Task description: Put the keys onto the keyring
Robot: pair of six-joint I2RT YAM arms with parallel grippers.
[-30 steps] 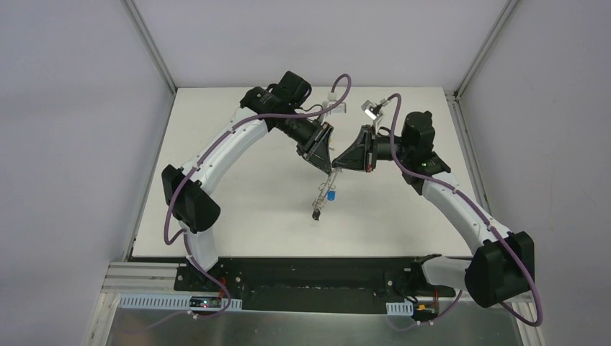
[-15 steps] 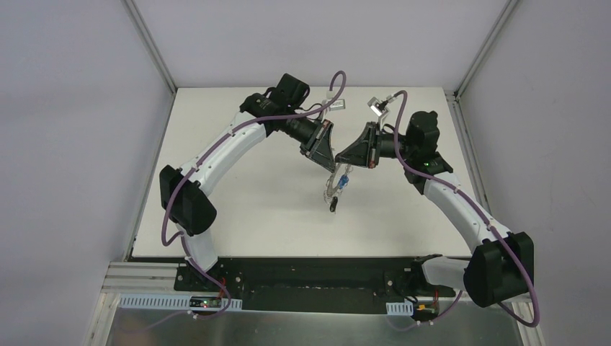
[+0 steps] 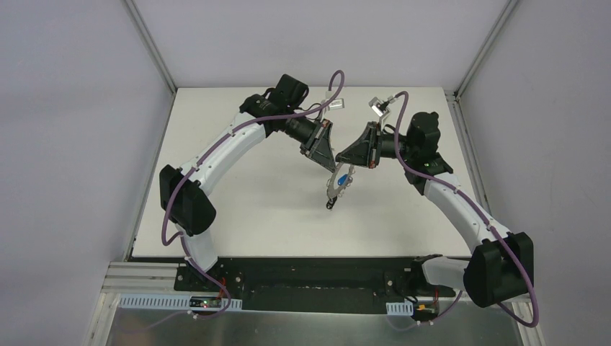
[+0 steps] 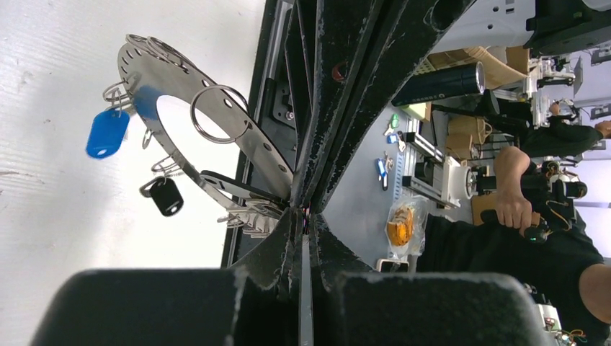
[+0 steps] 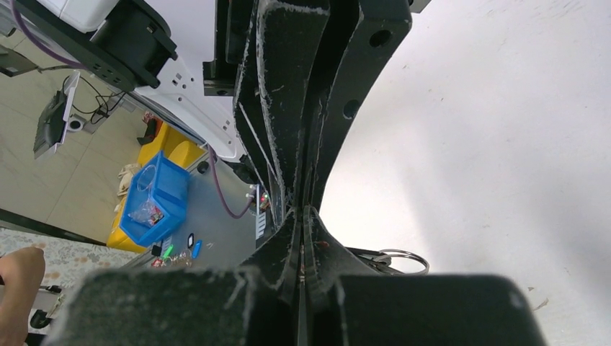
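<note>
The keyring (image 4: 245, 140), a wide flat grey metal ring with wire loops on its rim, hangs tilted above the table between both arms. A blue key (image 4: 108, 133) and a black key (image 4: 166, 196) dangle from its loops. My left gripper (image 4: 302, 220) is shut on the ring's rim. The right gripper (image 5: 301, 216) is shut on the rim at the same spot from the opposite side, with one wire loop (image 5: 400, 259) beside it. From above, the keyring (image 3: 336, 184) hangs under the two touching tips, left gripper (image 3: 332, 167) and right gripper (image 3: 340, 160).
The white table (image 3: 238, 209) lies under the ring, bounded by metal frame posts at its back corners. The black base rail (image 3: 310, 270) runs along the near edge. Both arms arch inward over the middle of the table.
The left jaws closed onto the ring's rim. The ring with its keys swung up and slightly right, and now hangs closer under the two tips.
</note>
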